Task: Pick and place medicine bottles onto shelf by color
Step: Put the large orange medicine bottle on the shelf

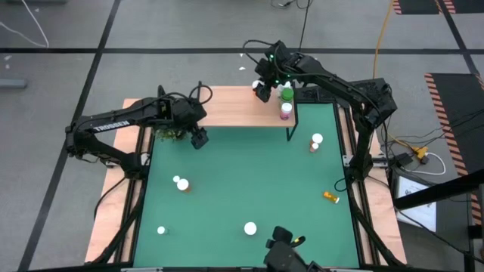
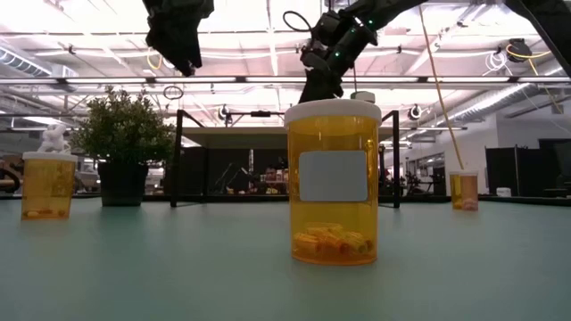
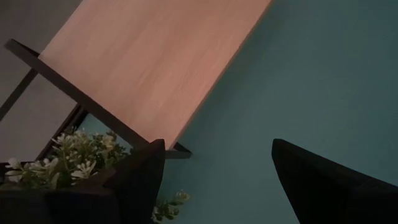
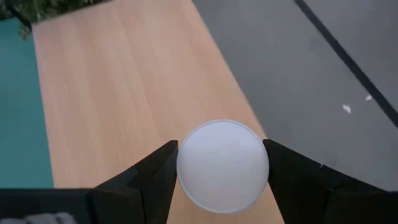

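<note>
White-capped bottle [image 4: 222,165] sat gripped between the right end effector [image 4: 221,171] fingers above the shelf [image 4: 124,93]; it should lower vertically, apart from other colors, before releasing. Left end effector [image 3: 214,180] hovered wide, empty.

arms: dark, jointed | left arm [image 1: 113,125]: white lettering | right arm [image 1: 340,83]: green light, black cables

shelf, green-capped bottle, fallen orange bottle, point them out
shelf [image 1: 227,106], high view, bare wood top
green-capped bottle [image 1: 286,94], high view, its cap
fallen orange bottle [image 1: 331,196], high view, its side
</note>
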